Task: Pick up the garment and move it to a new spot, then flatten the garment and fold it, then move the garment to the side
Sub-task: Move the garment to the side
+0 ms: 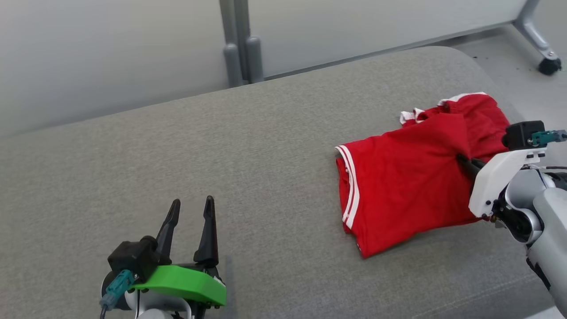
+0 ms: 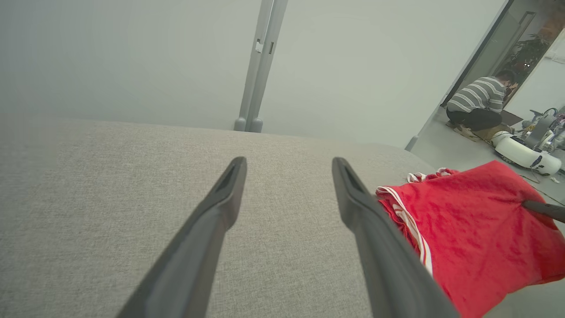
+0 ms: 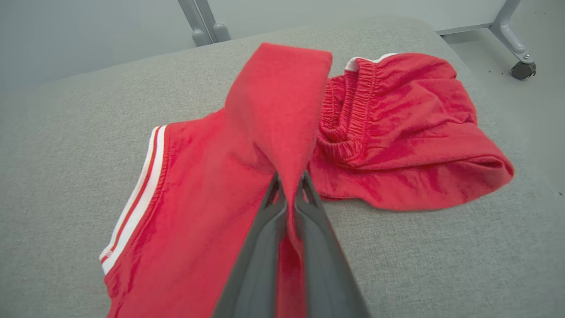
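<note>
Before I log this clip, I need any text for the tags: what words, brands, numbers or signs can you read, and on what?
None can be read.
Shorts: white stripes, no print or tag showing.
Post: a small pale patch, too small to tell whether it bears text.

The left gripper (image 1: pixel 192 200) sits low at the near left, its two dark fingers spread apart and pointing far. The right gripper (image 3: pixel 290 177) reaches in from the right, fingers pinched tight on a lifted fold of the garment (image 3: pixel 278 101)
</note>
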You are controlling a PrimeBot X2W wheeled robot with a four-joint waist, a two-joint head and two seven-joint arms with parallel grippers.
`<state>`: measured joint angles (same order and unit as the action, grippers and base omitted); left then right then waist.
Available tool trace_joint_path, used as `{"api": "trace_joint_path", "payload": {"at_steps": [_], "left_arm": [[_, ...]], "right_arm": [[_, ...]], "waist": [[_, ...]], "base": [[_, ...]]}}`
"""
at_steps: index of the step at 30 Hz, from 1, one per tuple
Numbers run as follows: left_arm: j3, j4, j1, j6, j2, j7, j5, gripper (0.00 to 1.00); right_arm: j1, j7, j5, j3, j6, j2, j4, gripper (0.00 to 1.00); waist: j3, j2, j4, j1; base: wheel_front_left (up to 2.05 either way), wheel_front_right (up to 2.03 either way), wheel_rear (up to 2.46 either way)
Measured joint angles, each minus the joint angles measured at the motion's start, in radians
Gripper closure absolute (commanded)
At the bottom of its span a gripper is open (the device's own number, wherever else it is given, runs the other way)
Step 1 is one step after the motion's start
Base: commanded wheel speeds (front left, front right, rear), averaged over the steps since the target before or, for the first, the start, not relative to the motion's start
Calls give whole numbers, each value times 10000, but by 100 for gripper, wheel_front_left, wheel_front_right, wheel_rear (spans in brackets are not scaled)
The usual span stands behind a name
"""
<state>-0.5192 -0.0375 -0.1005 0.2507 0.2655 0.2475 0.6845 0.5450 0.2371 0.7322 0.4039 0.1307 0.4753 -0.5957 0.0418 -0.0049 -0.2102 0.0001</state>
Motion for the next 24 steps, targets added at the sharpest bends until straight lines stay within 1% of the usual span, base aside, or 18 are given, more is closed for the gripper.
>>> {"api": "trace_joint_path", "payload": {"at_steps": [5,10,15,24], "left_arm": [[-35,-113,-210,-42,-12,2,-36,0],[-52,-215,-293,-65,-15,0,-36,0],[-17,-276,-275,-63,-13,4,-27,0],[19,-288,-98,-40,-52,48,15,0]], "right_arm": [[146,36,-169,-88,0,-169,65,100],[178,35,-297,-178,0,-221,38,100],[230,38,-479,-280,0,-249,33,100],[927,314,-1074,-792,0,-261,-52,100]], "waist": [[182,0,-720,0],[311,0,-984,0],[239,0,-861,0],[-61,0,-270,-1]], "base": [[0,0,0],[0,0,0],[0,0,0],[0,0,0]]}}
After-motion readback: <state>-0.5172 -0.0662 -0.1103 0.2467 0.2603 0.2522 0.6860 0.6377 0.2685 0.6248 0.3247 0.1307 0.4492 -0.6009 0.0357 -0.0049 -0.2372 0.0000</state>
